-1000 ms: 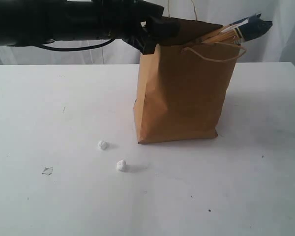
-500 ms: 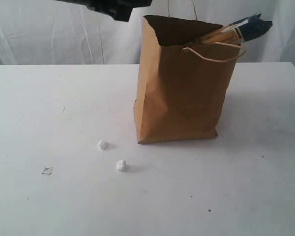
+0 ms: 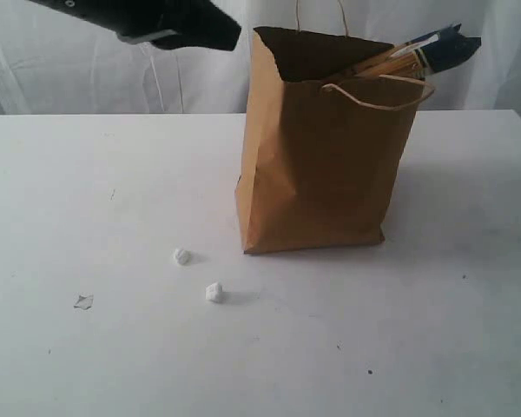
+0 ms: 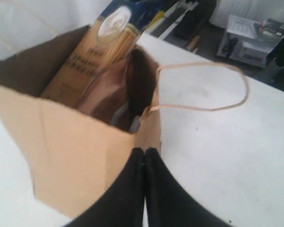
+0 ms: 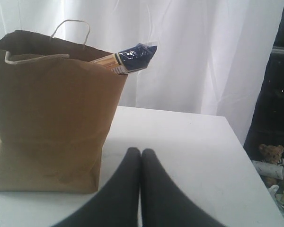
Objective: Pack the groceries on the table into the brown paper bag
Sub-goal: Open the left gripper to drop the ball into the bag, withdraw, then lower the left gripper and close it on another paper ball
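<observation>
Finds left gripper [image 3: 231, 36] pinched shut, empty, just beside bag [image 3: 321, 174] rim; right gripper [image 5: 140, 152] shut too, near bag; packet [image 3: 438, 48] overhanging right edge; open table [image 3: 87, 174] leftward.

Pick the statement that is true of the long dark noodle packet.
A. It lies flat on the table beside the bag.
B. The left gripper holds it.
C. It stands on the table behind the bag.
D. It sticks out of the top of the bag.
D: the long dark noodle packet leans inside the brown paper bag, with its dark end poking above the rim.
</observation>
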Controlling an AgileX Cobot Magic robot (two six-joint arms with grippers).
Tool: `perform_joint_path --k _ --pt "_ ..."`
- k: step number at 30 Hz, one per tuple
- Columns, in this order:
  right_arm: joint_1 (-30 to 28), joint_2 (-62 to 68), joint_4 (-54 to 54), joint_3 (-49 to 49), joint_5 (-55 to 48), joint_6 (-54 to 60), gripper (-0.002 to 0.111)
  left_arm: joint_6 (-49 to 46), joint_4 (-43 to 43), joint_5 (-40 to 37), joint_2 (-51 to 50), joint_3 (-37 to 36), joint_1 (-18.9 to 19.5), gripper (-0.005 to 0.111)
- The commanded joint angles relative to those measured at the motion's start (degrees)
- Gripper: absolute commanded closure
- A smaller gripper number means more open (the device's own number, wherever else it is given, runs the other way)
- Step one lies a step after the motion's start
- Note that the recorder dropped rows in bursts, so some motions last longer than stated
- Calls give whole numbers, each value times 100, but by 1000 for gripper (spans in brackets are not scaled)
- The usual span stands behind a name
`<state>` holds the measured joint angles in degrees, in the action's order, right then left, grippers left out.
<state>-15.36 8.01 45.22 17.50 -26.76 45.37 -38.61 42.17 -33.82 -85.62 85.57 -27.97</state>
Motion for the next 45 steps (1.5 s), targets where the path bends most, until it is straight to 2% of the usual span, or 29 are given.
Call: perform_joint_path --k 1,5,6,10,15,18,21,24,25,26,27,29,31,33,36,42,45 --pt "-1 -34 28 -33 15 -15 108 2192 -1552 346 303 -424 -12 107" --pt "-1 -34 28 -33 15 -15 108 4785 -3437 1225 605 -1107 -12 107" --pt "-1 -34 28 -33 15 -15 108 5009 -3725 1445 680 -1267 -12 107" --pt "-1 -34 28 -33 15 -15 108 5061 -3983 2653 940 -2018 -12 107" --pt "-1 -34 28 -33 15 -15 108 5445 -3873 5452 1239 -3668 -12 107" --pt "-1 -34 28 -33 15 -15 108 5795 -3941 6184 1293 -4557 -12 107" --pt "-1 -34 28 -33 15 -15 108 5808 -4767 6570 1293 -5333 -12 107" --pt "-1 -34 28 -33 15 -15 108 5792 -6000 7440 1077 -6053 -12 107" --pt "-1 -34 28 -33 15 -15 108 5765 -6265 7440 1017 -6089 -12 107" --pt "-1 -34 28 -33 15 -15 108 5765 -7135 7460 890 -6089 -12 107" --pt "-1 -34 28 -33 15 -15 108 5765 -7467 7556 794 -6089 -12 105" --pt "-1 -34 28 -33 15 -15 108 5789 -7734 7838 372 -6089 -12 90" --pt "-1 -34 28 -33 15 -15 108 5878 -7729 8744 -505 -6089 -12 63" --pt "-1 -34 28 -33 15 -15 108 6105 -7943 9225 -977 -6062 -12 49" --pt "-1 -34 28 -33 15 -15 108 5967 -8255 9073 -1262 -5969 -12 46" --pt "-1 -34 28 -33 15 -15 108 4878 -9267 8997 -1604 -5531 -12 46" --pt "-1 -34 28 -33 15 -15 108 4878 -9623 8798 -1896 -5287 -12 46"
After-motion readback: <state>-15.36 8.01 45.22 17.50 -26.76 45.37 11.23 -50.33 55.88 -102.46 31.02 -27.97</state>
